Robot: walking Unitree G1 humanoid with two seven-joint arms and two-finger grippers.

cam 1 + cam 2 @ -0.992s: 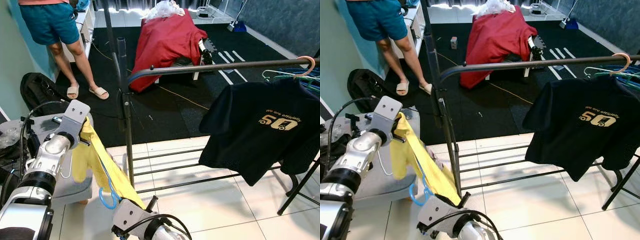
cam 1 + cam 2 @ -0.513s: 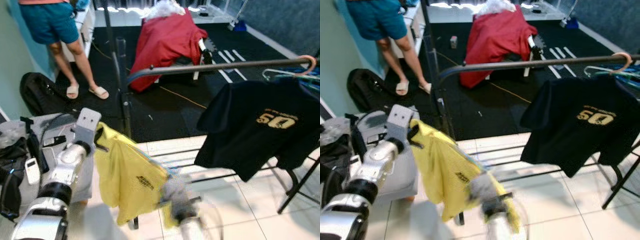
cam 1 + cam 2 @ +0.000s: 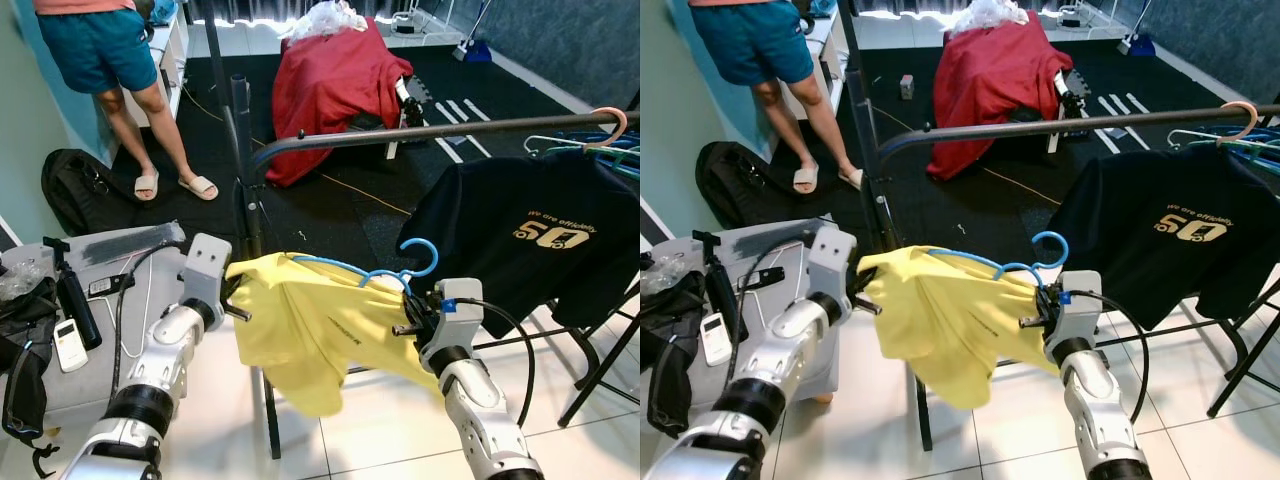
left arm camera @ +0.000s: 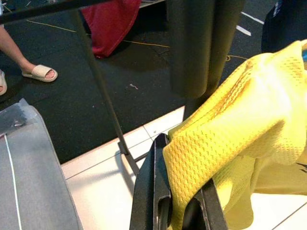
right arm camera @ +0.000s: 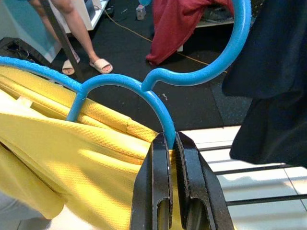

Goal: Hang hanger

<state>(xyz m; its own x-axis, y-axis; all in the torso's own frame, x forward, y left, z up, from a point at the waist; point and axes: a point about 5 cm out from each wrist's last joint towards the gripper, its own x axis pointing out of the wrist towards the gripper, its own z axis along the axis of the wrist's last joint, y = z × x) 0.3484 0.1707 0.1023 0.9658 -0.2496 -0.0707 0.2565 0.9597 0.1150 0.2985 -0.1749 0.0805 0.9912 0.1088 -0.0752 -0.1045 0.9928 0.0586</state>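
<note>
**Spotter:** Talk me through it, left to right.

**Me:** Left gripper (image 3: 236, 293) first: its fingers (image 4: 152, 191) are pinched on the shoulder of the yellow shirt (image 3: 305, 330), holding that end up beside the rack's upright post (image 3: 243, 170). The shirt sits on the blue hanger (image 3: 385, 272), which I'm carrying between both arms, below and in front of the rail (image 3: 430, 131). Right gripper (image 3: 402, 312) has its fingers (image 5: 160, 187) clamped tight on the hanger's wire just under the neck, with the hook (image 3: 420, 258) standing free above.

**Spotter:** So how do you hang it cleanly?

**Me:** In my judgement, lift with the right arm until the hook clears the rail, aim for the bare stretch between the post and the black shirt (image 3: 530, 240), then lower so the hook drops over. The left should only support the cloth, not pull, or the shirt could slide off the hanger. I'd let go on the left only once the hook bears the weight.

**Spotter:** Anything you can't see?

**Me:** The far arm of the hanger shows along the top edge of the yellow cloth, but I can't tell how well the shirt is seated. The rail's right end runs out of view past the pink hanger (image 3: 615, 125), and the person (image 3: 110, 60) by the wall is cut off at the waist.
</note>
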